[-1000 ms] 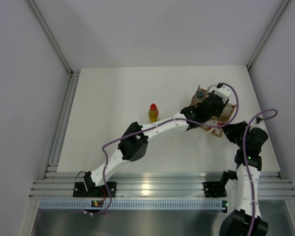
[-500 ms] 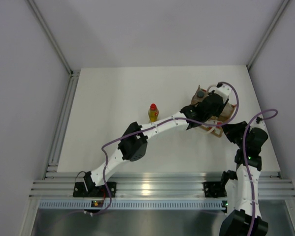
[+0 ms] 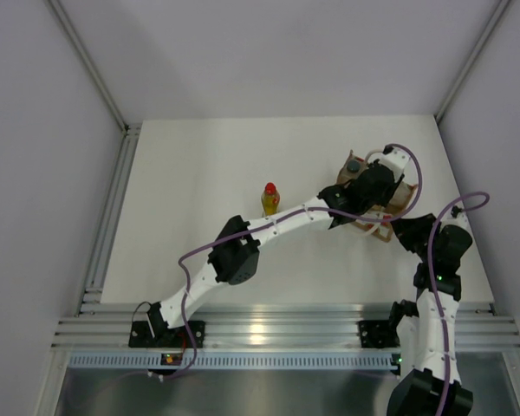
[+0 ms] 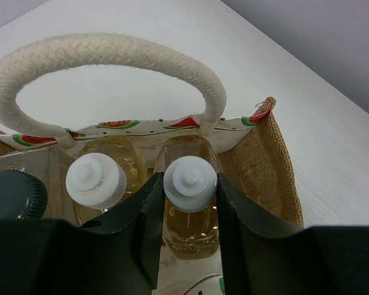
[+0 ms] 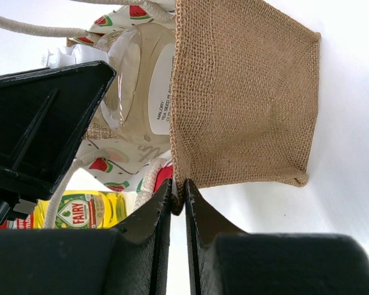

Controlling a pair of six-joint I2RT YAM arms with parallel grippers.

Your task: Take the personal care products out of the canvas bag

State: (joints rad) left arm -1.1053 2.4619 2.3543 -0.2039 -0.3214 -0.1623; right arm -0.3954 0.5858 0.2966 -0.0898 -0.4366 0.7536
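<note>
Top external puts the canvas bag [image 3: 402, 199] far right on the counter [image 3: 199, 165], the red-capped yellow bottle [image 3: 269, 200] standing outside to its left. Left wrist: your left gripper [image 4: 190, 184] is closed on the right-hand white-capped amber bottle [image 4: 187, 230], which stands upright in the bag, so the way out looks to be straight up along its axis. Right wrist: your right gripper [image 5: 178, 193] pinches the bag's burlap edge, and you can read "FAIRY" on the yellow bottle and "TEA SEED" on a label inside.
</note>
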